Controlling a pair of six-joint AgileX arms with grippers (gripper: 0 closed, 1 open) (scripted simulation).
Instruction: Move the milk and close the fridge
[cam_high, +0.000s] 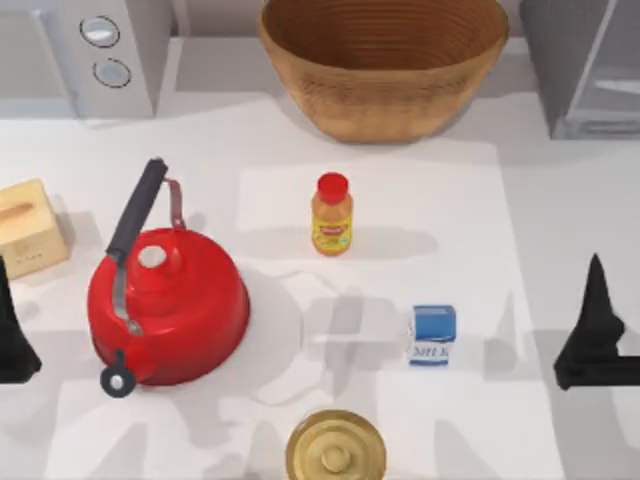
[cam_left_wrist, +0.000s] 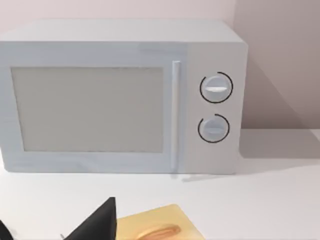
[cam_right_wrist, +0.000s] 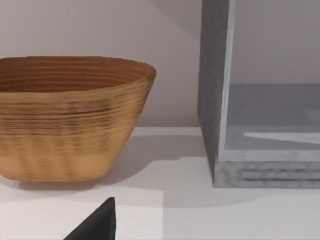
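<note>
The milk (cam_high: 433, 335), blue-topped with a white printed base, stands upright; finger states unclear.

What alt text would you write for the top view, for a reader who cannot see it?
A milk carton stands on a white table, right of a red kettle and below an orange bottle. A basket sits at the far edge, the fridge in the far right corner. The left gripper and right gripper sit at the sides.

left gripper (cam_high: 12, 330) parked at table's left edge; right gripper (cam_high: 598, 335) parked at right edge
</note>
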